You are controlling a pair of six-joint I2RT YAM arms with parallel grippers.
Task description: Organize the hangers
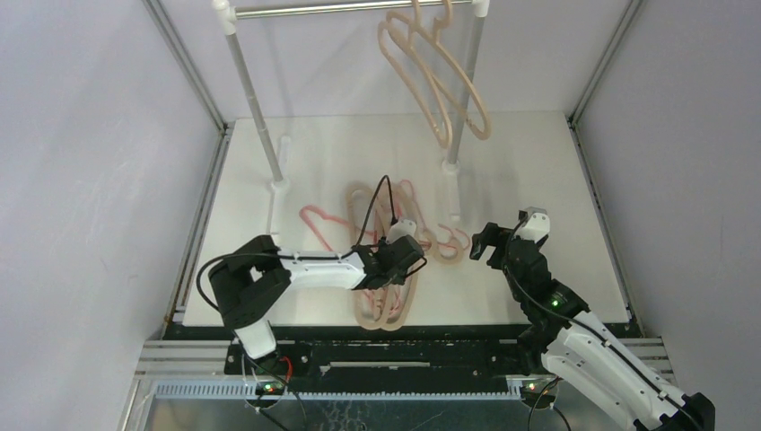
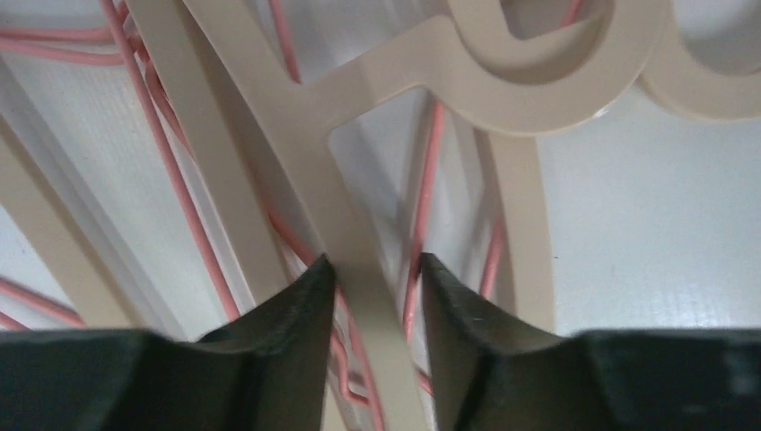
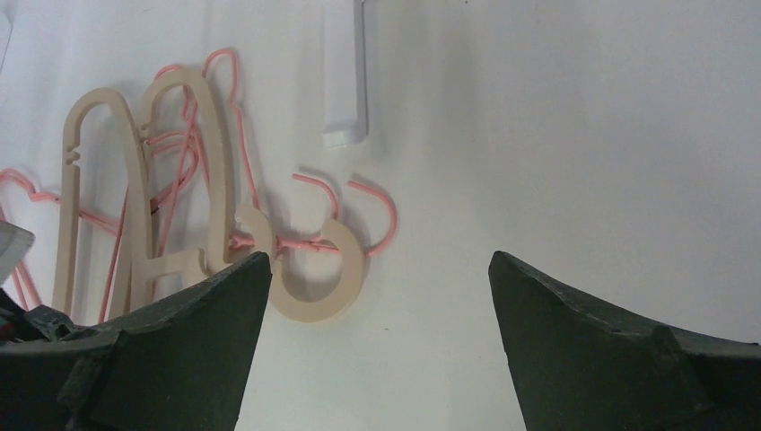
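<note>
Two beige hangers (image 1: 437, 83) hang on the silver rail (image 1: 350, 9) at the back. Other beige hangers (image 1: 381, 301) and thin pink wire hangers (image 1: 316, 218) lie tangled on the white table. My left gripper (image 1: 401, 255) is low over this pile. In the left wrist view its jaws (image 2: 375, 265) straddle one beige hanger's arm (image 2: 296, 135); the left finger touches it, and a narrow gap holding a pink wire (image 2: 417, 242) shows on the right. My right gripper (image 1: 504, 232) hovers wide open to the right of the pile, with a beige hook (image 3: 328, 292) near its left finger (image 3: 206, 314).
The rack's white-jointed posts (image 1: 256, 117) stand on the table behind the pile, and a white foot (image 3: 345, 90) lies ahead of my right gripper. Grey walls and metal frame rails (image 1: 202, 224) close the table on both sides.
</note>
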